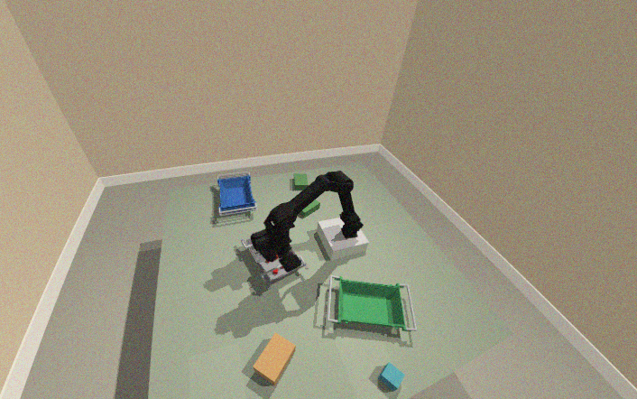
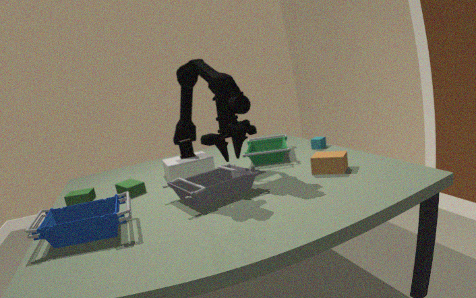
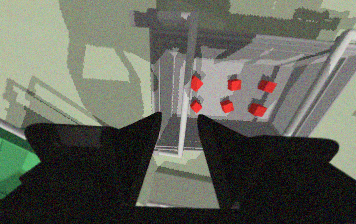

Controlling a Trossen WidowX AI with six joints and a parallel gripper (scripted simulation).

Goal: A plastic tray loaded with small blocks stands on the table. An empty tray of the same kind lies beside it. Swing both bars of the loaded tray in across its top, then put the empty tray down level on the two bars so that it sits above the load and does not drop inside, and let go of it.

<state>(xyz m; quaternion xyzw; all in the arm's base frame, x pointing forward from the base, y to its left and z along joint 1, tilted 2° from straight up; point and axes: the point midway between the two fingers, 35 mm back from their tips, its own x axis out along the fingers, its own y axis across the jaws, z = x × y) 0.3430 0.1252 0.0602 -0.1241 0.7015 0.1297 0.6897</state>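
The grey tray point(image 1: 269, 266) point(image 2: 219, 193) holds several red blocks point(image 3: 234, 84). One wire bar point(image 3: 184, 100) point(image 2: 228, 168) lies across its top just inside one end wall. The other bar point(image 3: 320, 80) point(image 2: 191, 184) lies across the top near the opposite end. My gripper point(image 2: 232, 159) point(image 3: 179, 117) is open and empty, pointing down above the first bar's end of the tray; the fingers stand either side of that bar's line in the wrist view. A blue tray point(image 1: 235, 192) point(image 2: 84, 231) and a green tray point(image 1: 371, 305) point(image 2: 268, 159) stand apart, both empty, with bars out over their ends.
An orange block point(image 1: 273, 357) point(image 2: 328, 163) and a small teal block point(image 1: 392, 376) point(image 2: 318, 143) stand beyond the green tray's side. Two green blocks point(image 1: 300, 180) point(image 2: 130, 187) are near the blue tray. The white arm base point(image 1: 347, 251) point(image 2: 175, 172) is close beside the grey tray.
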